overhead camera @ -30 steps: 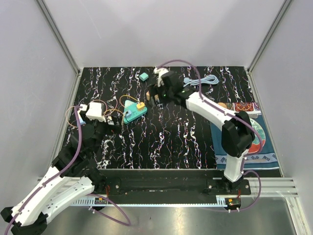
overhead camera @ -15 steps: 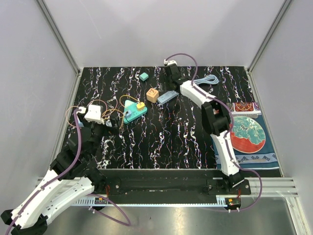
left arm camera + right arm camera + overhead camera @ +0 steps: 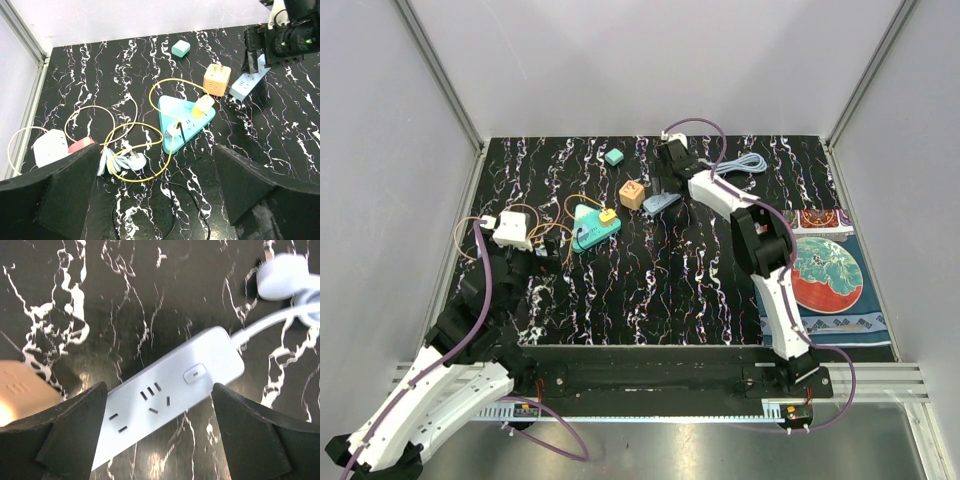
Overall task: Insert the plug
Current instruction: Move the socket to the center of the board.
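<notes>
Black table (image 3: 670, 285) (white-veined) carries power strip (image 3: 662, 203), cube adapter (image 3: 632, 193).

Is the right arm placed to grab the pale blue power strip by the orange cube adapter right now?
Probably yes. The right gripper hangs open directly over the pale blue power strip, which lies flat with nothing on top. The orange cube adapter sits beside it, to one side of the approach.

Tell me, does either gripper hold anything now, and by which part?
Nothing is held. The left gripper is open and empty; the right gripper is open above the power strip.
</notes>
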You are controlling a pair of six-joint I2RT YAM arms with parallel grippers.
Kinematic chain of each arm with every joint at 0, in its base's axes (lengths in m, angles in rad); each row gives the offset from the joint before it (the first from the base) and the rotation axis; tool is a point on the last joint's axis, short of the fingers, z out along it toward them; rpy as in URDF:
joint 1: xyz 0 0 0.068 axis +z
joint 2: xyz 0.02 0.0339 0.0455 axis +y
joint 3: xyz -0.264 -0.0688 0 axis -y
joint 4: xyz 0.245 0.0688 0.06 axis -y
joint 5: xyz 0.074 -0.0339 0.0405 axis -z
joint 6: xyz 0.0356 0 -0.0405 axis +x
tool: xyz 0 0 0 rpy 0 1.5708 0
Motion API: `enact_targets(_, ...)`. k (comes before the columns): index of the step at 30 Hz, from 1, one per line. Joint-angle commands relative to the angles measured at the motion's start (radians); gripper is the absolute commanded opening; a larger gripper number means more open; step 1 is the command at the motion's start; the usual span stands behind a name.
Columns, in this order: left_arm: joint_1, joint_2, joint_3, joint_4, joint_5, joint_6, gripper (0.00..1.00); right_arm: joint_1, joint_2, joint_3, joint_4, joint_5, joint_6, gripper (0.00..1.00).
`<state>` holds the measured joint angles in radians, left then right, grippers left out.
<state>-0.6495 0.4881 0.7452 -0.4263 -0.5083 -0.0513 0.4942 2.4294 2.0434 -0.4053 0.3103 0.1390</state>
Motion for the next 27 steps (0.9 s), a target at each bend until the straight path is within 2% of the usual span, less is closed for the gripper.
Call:
enact_targets(1, 0.024, 0.001, 0.002, 0.027, 0.053, -0.001, 0.98, -0.002, -0.185, -0.230, -0.063, -0.003, 0.083, 0.90)
enact_targets(4, 0.034, 0.000, -0.001, 0.031, 0.071, -0.004, 0.98, -0.002, -0.295, -0.440, -0.035, -0.051, 0.114, 0.90)
enact_targets(8, 0.047, 0.001, -0.006, 0.034, 0.091, -0.010, 0.98, -0.002, -0.394, -0.546, -0.001, -0.086, 0.139, 0.90)
enact_targets(14, 0.056, 0.006, -0.010, 0.038, 0.099, -0.016, 0.98, -0.002, -0.408, -0.514, 0.017, -0.106, 0.163, 0.90)
enact_targets(19, 0.060, 0.013, -0.014, 0.037, 0.105, -0.018, 0.98, -0.002, -0.342, -0.444, 0.017, -0.089, 0.182, 0.90)
enact_targets(22, 0.065, 0.017, -0.015, 0.035, 0.117, -0.019, 0.98, -0.002, -0.311, -0.437, 0.017, -0.091, 0.192, 0.85)
enact_targets(27, 0.073, 0.018, -0.014, 0.037, 0.136, -0.022, 0.98, -0.002, -0.309, -0.471, 0.013, -0.123, 0.206, 0.68)
